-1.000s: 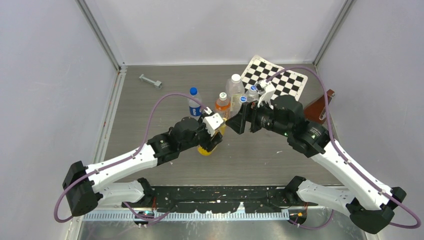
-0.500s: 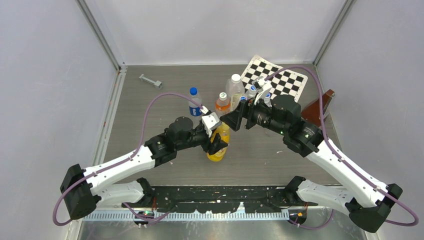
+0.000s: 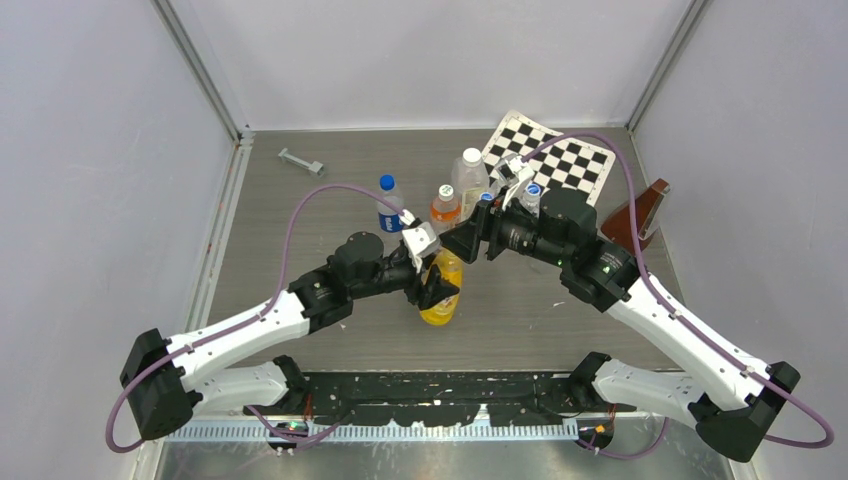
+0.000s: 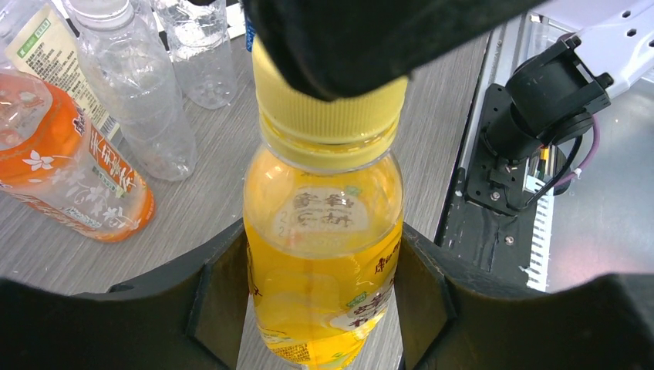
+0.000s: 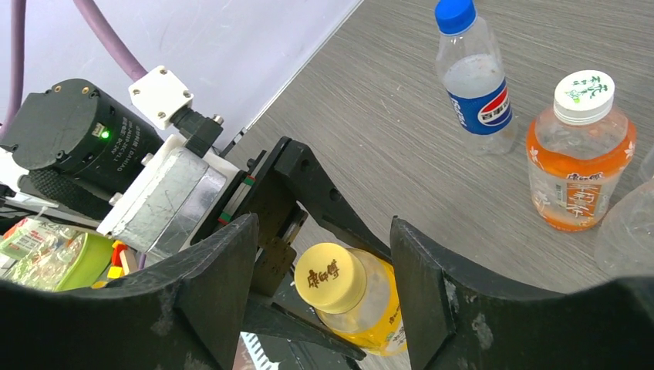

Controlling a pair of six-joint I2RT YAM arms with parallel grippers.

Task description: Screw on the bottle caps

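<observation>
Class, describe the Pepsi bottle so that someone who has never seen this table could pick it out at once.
Start at the checkerboard sheet at the far right, then go left past the huddle of bottles. The Pepsi bottle stands upright at the left end. Its blue label and blue cap set it apart from the white-capped orange-drink bottle beside it.

Brown Chinese characters, seemingly 康師傅, top the yellow cap point(image 5: 330, 276) of the juice bottle point(image 4: 324, 254). Beyond that bottle, the small clear bottle point(image 5: 474, 85) shows the Pepsi globe on its blue label; the white cap point(image 5: 585, 92) of the orange-drink bottle point(image 5: 580, 166) has unreadable green print.
</observation>
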